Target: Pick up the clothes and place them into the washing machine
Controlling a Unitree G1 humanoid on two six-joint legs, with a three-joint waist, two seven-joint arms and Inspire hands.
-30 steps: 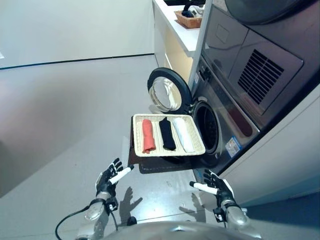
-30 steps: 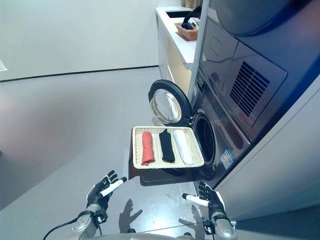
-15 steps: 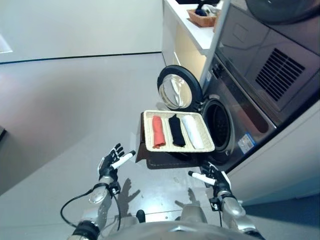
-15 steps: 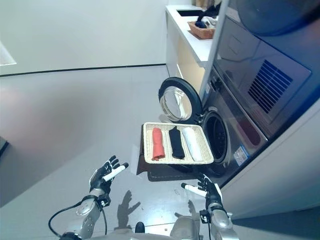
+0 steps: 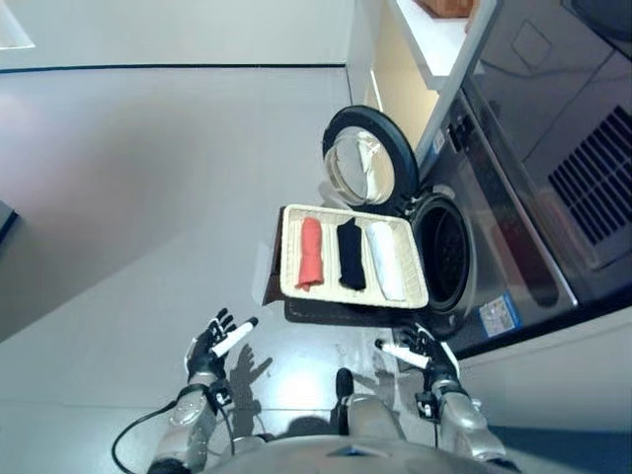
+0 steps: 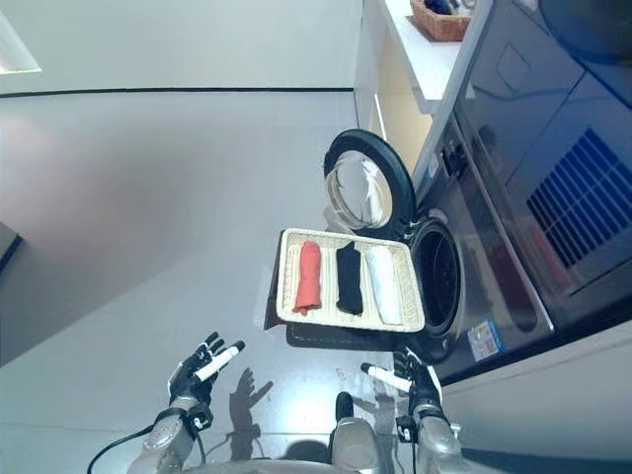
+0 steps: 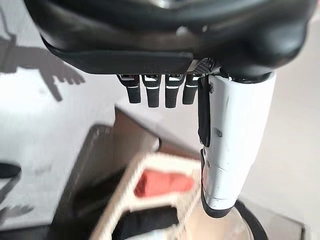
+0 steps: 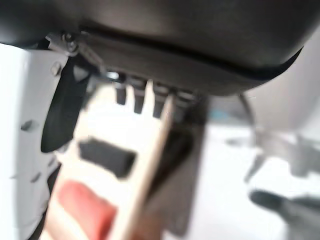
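A shallow wicker basket [image 5: 290, 259] rests on a low dark brown box [image 5: 326, 311] in front of the washing machine [image 5: 494, 247]. Its round door [image 5: 368, 163] stands open and the drum opening [image 5: 442, 259] is dark. In the basket lie a rolled red cloth [image 5: 309, 253], a black cloth [image 5: 350, 254] and a white cloth [image 5: 386, 261], side by side. My left hand [image 5: 212, 348] is open and empty, low, left of the box. My right hand [image 5: 423, 352] is open and empty just below the basket's near right corner. The red cloth [image 7: 162, 182] and basket also show in the left wrist view.
A white counter [image 6: 415, 49] with a small wicker basket [image 6: 439, 20] on it stands beyond the machine. A vented panel [image 6: 583, 202] sits above the machine at the right. Grey floor [image 5: 148, 197] stretches out to the left.
The whole picture has shifted, so the camera has moved: it looks down more steeply. Both hands stay open and low, much as before. The basket and clothes have not moved.
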